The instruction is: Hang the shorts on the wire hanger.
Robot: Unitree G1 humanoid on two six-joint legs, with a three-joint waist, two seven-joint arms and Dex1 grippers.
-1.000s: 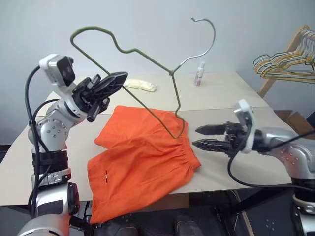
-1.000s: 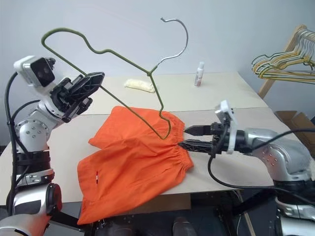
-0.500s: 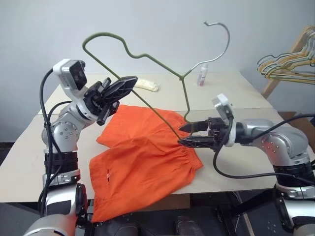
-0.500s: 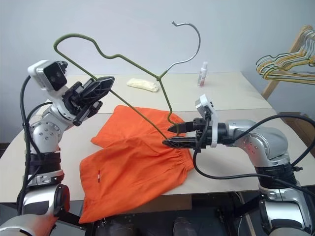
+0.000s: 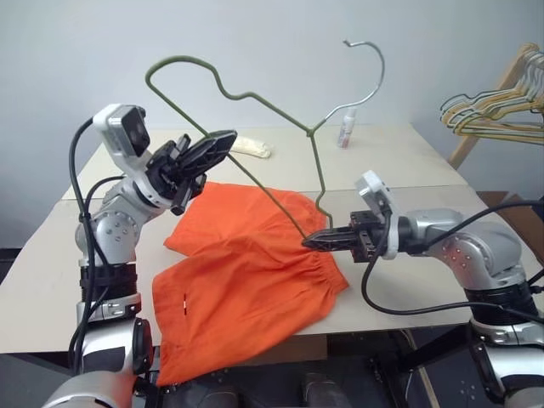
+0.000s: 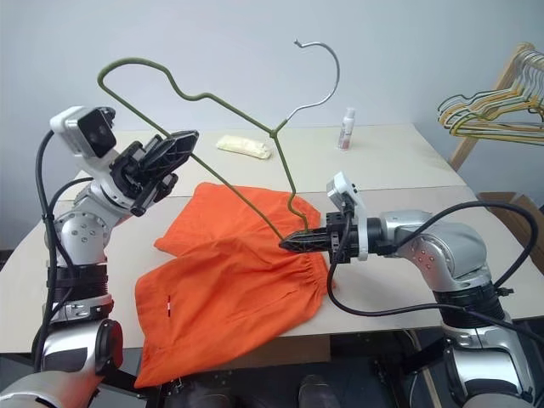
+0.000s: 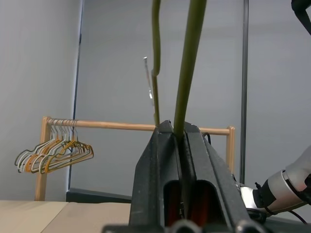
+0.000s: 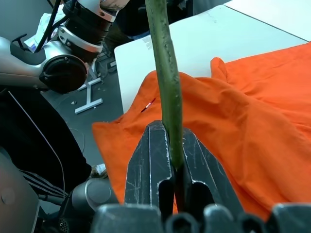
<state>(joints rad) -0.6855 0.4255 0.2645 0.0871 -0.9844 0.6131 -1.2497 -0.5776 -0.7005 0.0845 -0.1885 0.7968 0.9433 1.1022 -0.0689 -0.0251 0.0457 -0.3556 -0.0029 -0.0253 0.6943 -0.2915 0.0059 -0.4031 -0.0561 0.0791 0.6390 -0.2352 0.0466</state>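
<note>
The wire hanger (image 5: pixel 263 102) is normal in shape, green-coated with a bare grey hook, and held up over the table (image 5: pixel 408 161). The left gripper (image 5: pixel 212 146) pinches its long bar; the right gripper (image 5: pixel 319 240) pinches its lower bend. Beneath lie the shorts (image 5: pixel 246 280), bright orange, flat, one leg hanging over the near edge. Behind stand a small bottle (image 5: pixel 345 130) and a pale cloth (image 5: pixel 252 147); a bunch of hangers (image 5: pixel 493 106) hangs to the right.

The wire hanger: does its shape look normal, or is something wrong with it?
The wire hanger looks normal: it is a flat triangle with a notch in each shoulder. Both end effectors, left and right, grip it above the shorts.
</note>
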